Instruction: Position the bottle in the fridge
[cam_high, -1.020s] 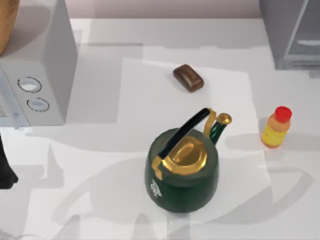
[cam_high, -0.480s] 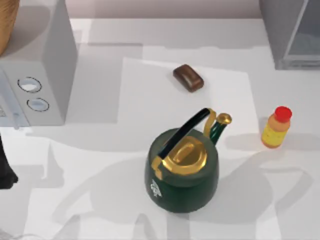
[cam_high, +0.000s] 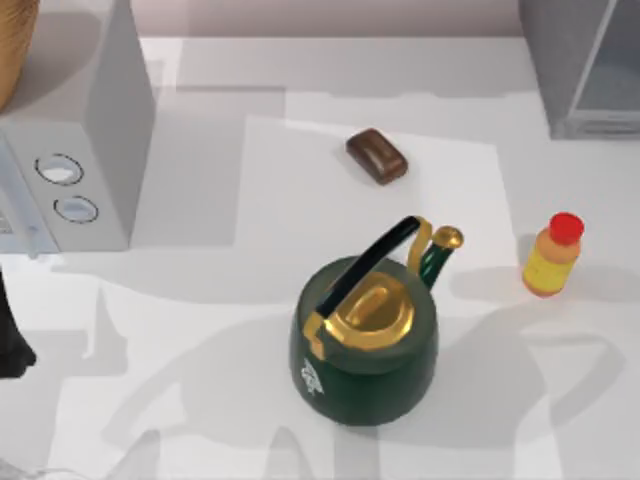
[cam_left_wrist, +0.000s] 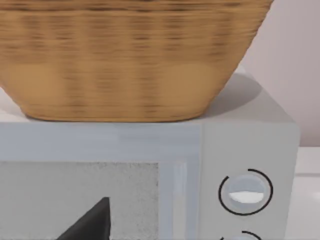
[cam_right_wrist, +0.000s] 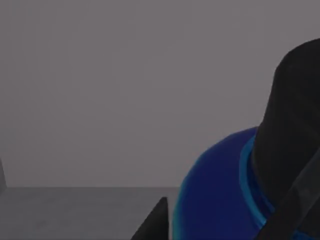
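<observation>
The bottle (cam_high: 552, 255), yellow-orange with a round red cap, stands upright on the table at the right, right of the green kettle (cam_high: 365, 325). The fridge (cam_high: 585, 70), a grey cabinet with a pale translucent door panel, stands at the back right corner, well behind the bottle. My left arm (cam_high: 10, 340) sits at the table's left edge, far from the bottle; in the left wrist view one dark fingertip (cam_left_wrist: 92, 225) points at the grey box with dials. In the right wrist view a dark fingertip (cam_right_wrist: 157, 222) shows against a plain grey wall, beside a blue rounded part (cam_right_wrist: 220, 195).
A brown rounded block (cam_high: 377, 155) lies behind the kettle. The grey box with two round dials (cam_high: 70, 150) stands at the left with a wicker basket (cam_left_wrist: 130, 55) on top. Open table lies between bottle and fridge.
The arm shadow on the table right of the kettle has spread and shifted. The fridge's door panel looks different from one second ago. The bottle, kettle and block have not moved.
</observation>
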